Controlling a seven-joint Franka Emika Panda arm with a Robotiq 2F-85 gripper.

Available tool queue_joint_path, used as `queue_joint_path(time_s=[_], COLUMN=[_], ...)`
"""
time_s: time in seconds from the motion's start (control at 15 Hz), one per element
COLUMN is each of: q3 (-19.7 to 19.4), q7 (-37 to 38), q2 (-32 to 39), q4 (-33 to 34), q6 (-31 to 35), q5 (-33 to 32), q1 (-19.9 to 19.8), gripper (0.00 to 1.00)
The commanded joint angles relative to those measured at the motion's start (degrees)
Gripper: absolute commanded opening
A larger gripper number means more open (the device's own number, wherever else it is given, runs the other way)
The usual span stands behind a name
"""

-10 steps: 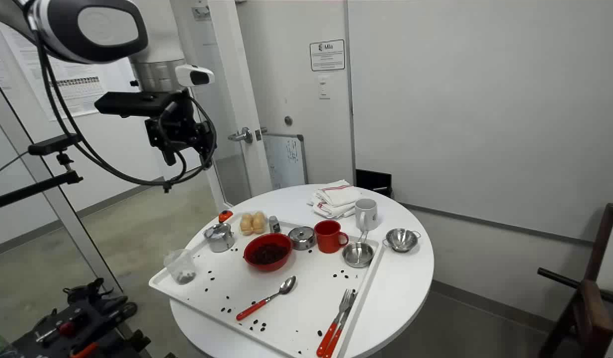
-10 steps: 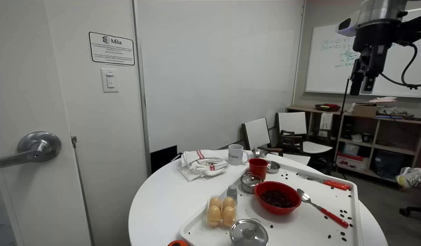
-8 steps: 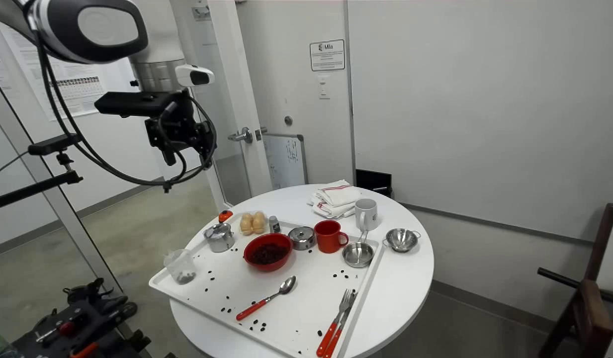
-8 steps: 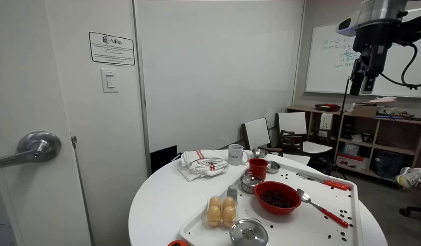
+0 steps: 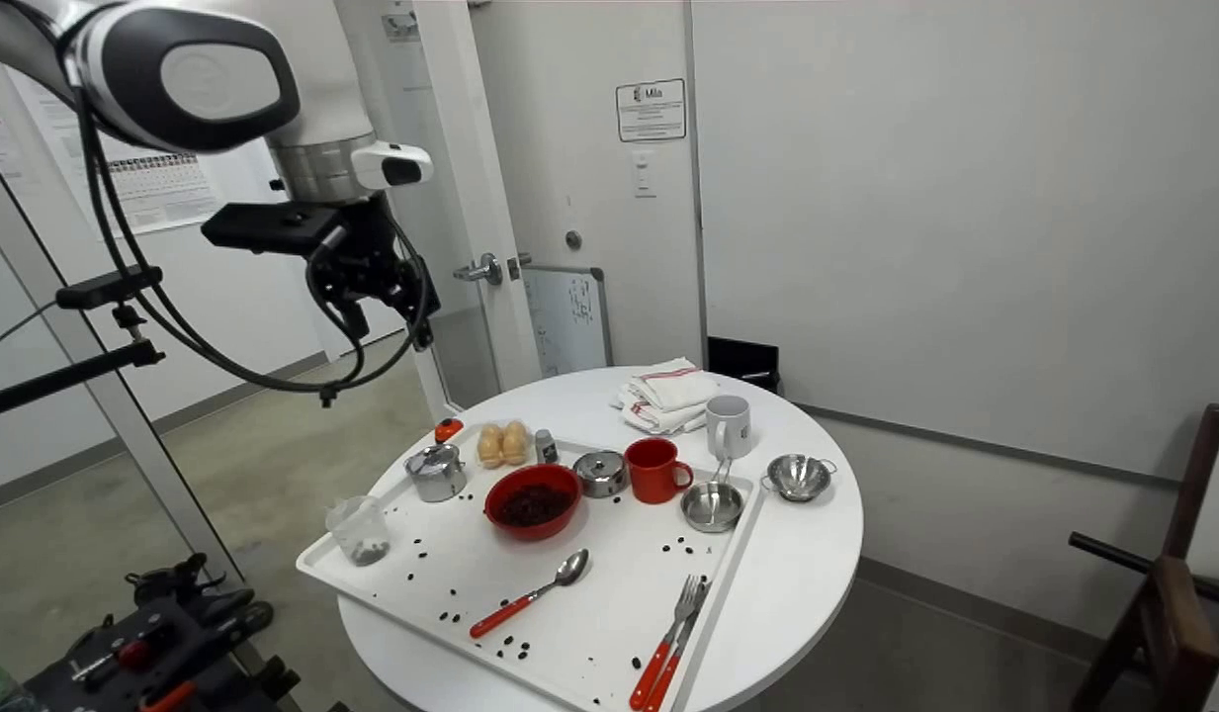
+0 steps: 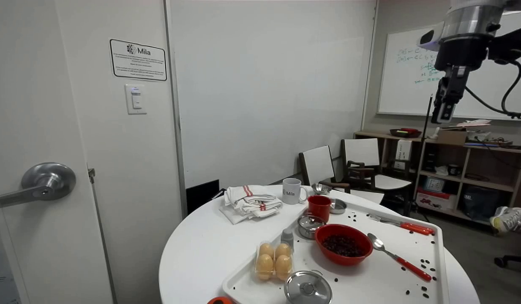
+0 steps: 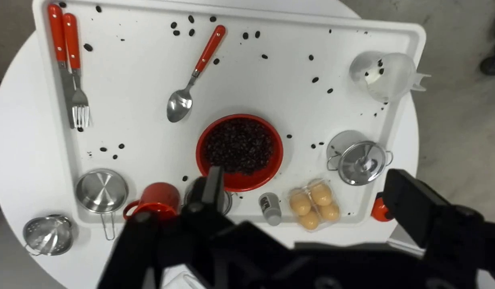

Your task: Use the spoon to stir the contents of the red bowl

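Your fingers (image 7: 406, 204) have dipped in both exterior views, standing apart — go down to straddle the spoon (image 7: 196, 73) squarely by its red handle, upper half of the wrist view.

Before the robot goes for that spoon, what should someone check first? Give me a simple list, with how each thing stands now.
1. Gripper open and holding nothing: ok.
2. Spoon lying uncovered on the tray: ok.
3. Red bowl upright, with dark bean-like pieces inside to stir: ok.
4. Gripper down at the spoon: not ok; it hangs high, well clear of it.
5. Red bowl secured against sliding during stirring: cannot tell; nothing visible holds it.
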Motion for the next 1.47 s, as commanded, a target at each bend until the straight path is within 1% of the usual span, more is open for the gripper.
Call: queue_joint_path(time_s=[0.0,0.13,0.33,0.4,0.53,0.67,0.73,0.8,1.0,1.4], q3=[1.64,2.66,4.77,5.42,6.43,6.34,5.83,5.06,4.82,4.8], q7=[8.41,14.02,22.07,24.34,28.51,30.72,30.44,27.88,28.53,28.57], q2=[2.43,4.31,7.78,9.12,12.95,15.71,17.01,13.83,16.26,16.47], q4=[-4.76,-7.04,-9.26,-9.54,-9.01,-8.11,-7.78,-9.19,-8.51,-8.18], q6=[12.4,19.42,25.6,26.78,27.08,25.64,26.83,25.02,25.9,25.93], q5=[1.11,-0.22,-4.92,-6.64,-10.64,-12.91,-12.84,-10.71,-11.11,-11.12], q1=[-1.99,-3.29,-6.37,-7.31,-9.0,-9.11,-8.68,-7.84,-7.61,-7.59], gripper=[1.0,1.0,1.0,1.0,1.0,1.0,1.0,1.0,1.0,1.0])
